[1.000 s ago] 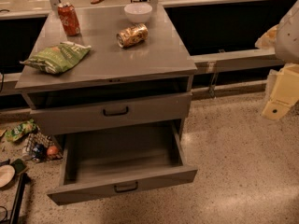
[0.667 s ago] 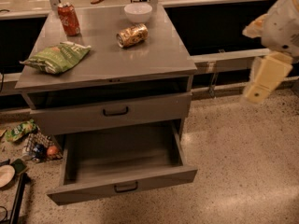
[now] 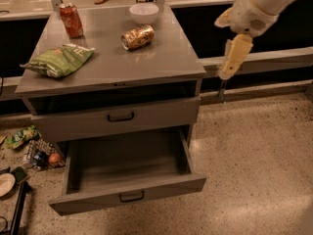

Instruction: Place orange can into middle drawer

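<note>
Nearest, the lowest drawer is pulled out, the middle drawer above it pushed in. Farther, the orange can lies sideways on the surface; the gripper hangs right of the cabinet, open and empty.
</note>
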Motion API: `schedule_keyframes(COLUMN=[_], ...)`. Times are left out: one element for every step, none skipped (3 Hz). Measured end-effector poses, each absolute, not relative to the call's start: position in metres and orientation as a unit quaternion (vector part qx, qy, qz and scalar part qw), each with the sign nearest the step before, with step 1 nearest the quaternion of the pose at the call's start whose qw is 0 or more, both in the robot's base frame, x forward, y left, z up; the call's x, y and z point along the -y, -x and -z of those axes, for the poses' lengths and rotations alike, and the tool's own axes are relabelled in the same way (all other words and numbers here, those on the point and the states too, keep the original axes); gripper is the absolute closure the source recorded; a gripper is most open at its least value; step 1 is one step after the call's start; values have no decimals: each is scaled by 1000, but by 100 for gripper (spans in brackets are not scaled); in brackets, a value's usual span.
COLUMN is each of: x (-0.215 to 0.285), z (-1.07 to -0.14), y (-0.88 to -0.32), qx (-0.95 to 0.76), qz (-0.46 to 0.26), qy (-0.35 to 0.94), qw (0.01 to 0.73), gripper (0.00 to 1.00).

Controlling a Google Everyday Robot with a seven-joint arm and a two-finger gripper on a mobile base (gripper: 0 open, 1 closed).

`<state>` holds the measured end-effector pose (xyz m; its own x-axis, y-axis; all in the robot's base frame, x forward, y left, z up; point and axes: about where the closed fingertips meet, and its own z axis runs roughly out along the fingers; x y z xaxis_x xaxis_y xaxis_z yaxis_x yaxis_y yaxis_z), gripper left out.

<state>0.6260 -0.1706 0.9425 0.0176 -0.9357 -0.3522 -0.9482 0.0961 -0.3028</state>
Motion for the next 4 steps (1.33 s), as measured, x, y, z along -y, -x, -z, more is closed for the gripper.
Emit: schedule_keyframes(x=[140, 109, 104, 91], z=[-893, -905, -936, -937], y=[-676, -718, -732, -731], qx=[-672, -647, -640, -644], qz=[-33, -4, 24, -8], qy=[723, 744, 741, 727], qw=[156, 165, 203, 241], gripper=[0, 0, 0, 0])
